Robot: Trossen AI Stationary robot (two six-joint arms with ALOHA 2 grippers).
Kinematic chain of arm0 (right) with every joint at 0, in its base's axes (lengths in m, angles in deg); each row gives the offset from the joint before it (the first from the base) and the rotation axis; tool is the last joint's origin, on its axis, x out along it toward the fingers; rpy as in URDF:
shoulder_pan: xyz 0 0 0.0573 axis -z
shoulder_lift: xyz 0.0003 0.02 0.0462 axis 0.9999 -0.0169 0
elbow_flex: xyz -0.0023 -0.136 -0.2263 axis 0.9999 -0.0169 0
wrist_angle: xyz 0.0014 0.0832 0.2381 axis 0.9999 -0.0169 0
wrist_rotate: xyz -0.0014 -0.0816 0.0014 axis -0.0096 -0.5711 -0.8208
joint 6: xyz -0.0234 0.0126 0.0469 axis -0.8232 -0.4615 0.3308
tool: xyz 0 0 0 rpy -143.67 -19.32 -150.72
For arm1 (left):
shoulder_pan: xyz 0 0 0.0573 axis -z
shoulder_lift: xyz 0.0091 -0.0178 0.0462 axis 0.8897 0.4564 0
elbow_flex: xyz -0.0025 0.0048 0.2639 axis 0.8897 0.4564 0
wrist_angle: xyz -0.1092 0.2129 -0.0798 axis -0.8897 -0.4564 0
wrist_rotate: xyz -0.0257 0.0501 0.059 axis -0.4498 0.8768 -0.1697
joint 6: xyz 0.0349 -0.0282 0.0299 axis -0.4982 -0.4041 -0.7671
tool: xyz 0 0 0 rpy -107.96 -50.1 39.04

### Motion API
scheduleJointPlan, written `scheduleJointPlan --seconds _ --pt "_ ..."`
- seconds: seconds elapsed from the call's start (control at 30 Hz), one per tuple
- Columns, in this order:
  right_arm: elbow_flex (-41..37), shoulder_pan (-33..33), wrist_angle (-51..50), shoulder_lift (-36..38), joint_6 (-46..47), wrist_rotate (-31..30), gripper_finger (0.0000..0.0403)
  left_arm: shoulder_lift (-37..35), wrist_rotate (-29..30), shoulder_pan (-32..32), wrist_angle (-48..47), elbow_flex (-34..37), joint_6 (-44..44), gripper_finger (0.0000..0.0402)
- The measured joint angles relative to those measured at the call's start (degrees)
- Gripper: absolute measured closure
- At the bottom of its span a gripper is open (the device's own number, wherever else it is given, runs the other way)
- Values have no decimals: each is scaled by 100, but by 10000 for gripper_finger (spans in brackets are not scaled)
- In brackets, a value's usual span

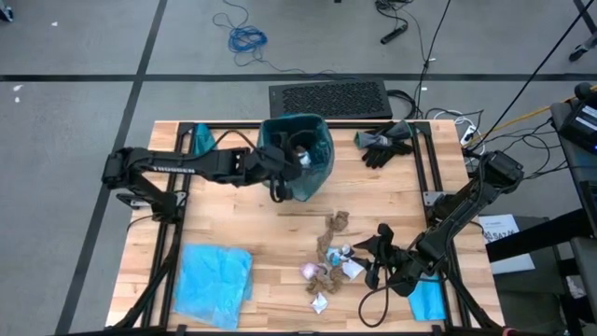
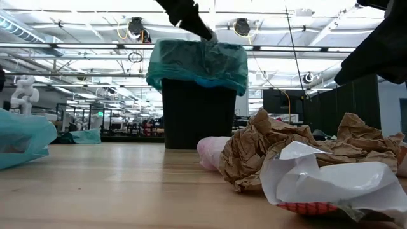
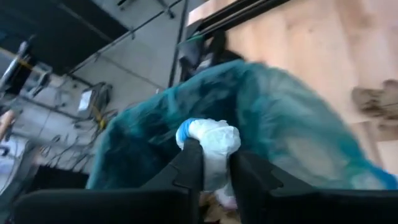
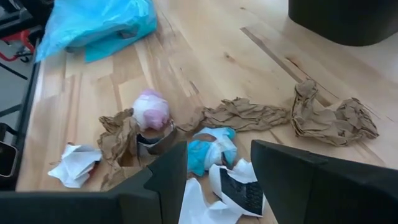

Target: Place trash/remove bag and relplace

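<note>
Bin first: you have it standing upright near the far edge of the table, lined with the dark teal-green bag, whose crinkled rim folds out over the black wall; your left arm lies stretched level across the table from its left-side base, wrist bent so the left gripper hangs right over the bin's mouth; in the left wrist view its two dark fingers pinch a white crumpled wrapper with a blue edge, the wad standing between them above the liner. Your right arm folds in from the right edge, elbow raised, forearm angled down toward the near side; the right gripper hovers low just beside the trash, its fingers partly open with nothing between them, framing a blue-and-white wrapper on the wood; brown paper wads, a pinkish wad and white scraps lie scattered close around it, all touching the tabletop. You can see the sky-blue bag lying flat at the near left corner, well apart from the bin; black gloves rest at the far right.
</note>
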Motion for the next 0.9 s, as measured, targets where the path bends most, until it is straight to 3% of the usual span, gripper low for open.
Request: scheduleJointPlan --seconds 0.17,0.43,0.77,0.9 --pt "0 0 125 -87 -2 131 234 -16 706 -83 0 1 -260 295" --pt "0 0 113 -170 6 314 234 -22 743 -205 -115 2 -299 291" --pt "0 0 -338 -169 300 315 234 -22 -140 -392 -716 -101 44 290" --pt "0 42 -396 -169 321 438 234 -22 -81 -462 -882 -212 46 289"
